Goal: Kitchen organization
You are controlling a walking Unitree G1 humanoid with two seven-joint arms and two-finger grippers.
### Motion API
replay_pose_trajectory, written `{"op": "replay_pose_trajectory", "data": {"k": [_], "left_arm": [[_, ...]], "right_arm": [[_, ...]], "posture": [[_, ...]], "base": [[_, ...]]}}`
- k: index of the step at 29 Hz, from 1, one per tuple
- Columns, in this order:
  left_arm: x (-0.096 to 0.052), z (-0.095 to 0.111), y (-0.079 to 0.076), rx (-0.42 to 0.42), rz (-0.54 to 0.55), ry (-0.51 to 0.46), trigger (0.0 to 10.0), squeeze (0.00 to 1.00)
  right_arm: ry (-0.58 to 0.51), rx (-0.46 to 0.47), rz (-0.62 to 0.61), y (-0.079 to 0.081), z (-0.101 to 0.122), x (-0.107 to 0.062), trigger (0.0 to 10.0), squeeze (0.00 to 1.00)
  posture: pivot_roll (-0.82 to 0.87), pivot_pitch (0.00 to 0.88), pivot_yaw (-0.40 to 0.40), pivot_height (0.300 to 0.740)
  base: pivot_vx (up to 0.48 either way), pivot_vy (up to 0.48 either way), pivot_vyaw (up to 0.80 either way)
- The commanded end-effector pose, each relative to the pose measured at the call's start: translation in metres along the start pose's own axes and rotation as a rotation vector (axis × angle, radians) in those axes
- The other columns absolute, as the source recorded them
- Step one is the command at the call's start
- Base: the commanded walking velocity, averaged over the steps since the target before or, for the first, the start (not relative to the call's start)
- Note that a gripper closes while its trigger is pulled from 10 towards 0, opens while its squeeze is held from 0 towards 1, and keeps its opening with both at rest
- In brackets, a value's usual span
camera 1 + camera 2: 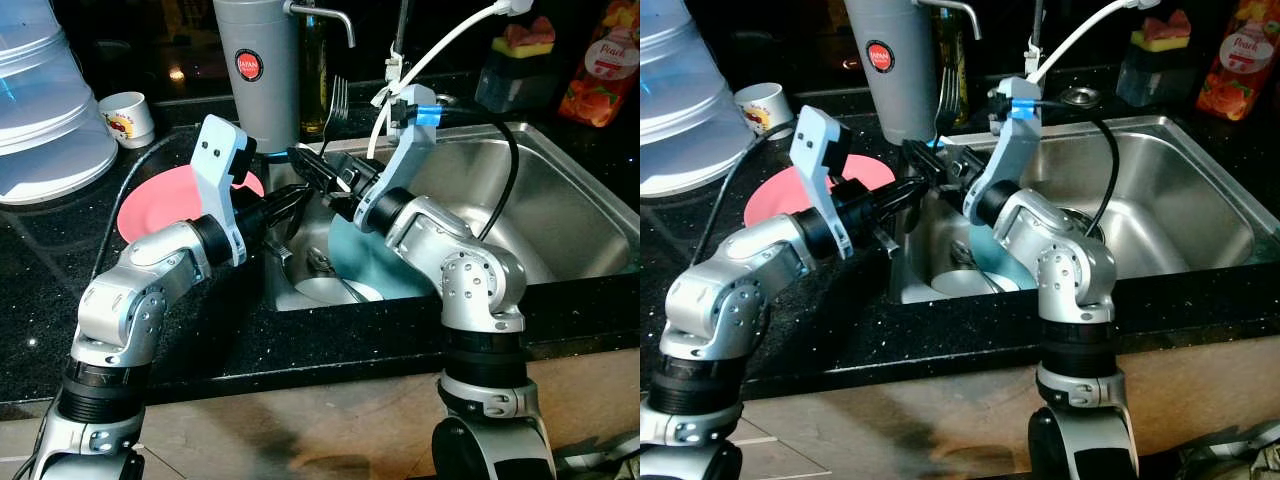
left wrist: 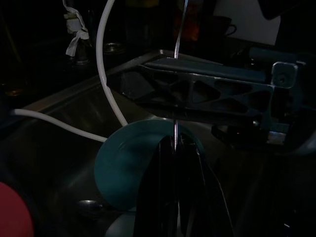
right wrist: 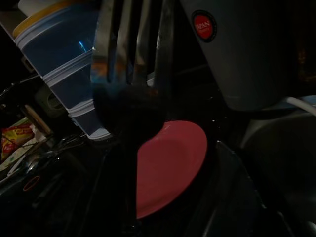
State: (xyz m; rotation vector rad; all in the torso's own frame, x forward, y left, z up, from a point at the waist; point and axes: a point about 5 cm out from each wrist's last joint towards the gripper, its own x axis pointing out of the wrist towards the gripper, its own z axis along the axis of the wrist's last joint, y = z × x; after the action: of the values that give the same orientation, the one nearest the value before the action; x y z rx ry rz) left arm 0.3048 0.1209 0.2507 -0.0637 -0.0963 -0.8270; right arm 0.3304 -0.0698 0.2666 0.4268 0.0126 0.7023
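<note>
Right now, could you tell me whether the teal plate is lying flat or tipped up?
Tipped up: the teal plate leans on edge inside the sink, behind the right arm.

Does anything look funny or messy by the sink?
A bit. A teal plate leans tilted inside the sink over a metal dish, while a pink plate lies on the black counter. The left claw holds a fork sticking straight up, which looks unusual. Nothing seems spilled or broken.

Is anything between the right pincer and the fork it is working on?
No. The right pincer is open around the fork, tines up, above the sink's left end. The left pincer sits just below it. The pink plate lies on the counter to the left.
</note>
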Motion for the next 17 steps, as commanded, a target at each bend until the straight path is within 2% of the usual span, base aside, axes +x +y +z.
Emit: {"op": "replay_pose_trajectory", "data": {"k": [1,17], "left_arm": [[-0.0013,-0.0014,-0.0010,-0.003,-0.001,0.008,0.0,0.00],[-0.0026,0.0001,0.0053,0.006,0.031,0.012,0.0,0.00]], "right_arm": [[-0.019,0.014,-0.004,-0.0006,0.0028,0.0006,0.0,0.00],[-0.054,0.031,-0.039,-0.0066,0.0064,0.0000,0.0,0.00]], "posture": [[0.02,0.028,0.068,0.740],[0.02,0.025,0.065,0.740]], "base": [[0.000,0.000,0.00],[0.000,0.000,0.00]]}}
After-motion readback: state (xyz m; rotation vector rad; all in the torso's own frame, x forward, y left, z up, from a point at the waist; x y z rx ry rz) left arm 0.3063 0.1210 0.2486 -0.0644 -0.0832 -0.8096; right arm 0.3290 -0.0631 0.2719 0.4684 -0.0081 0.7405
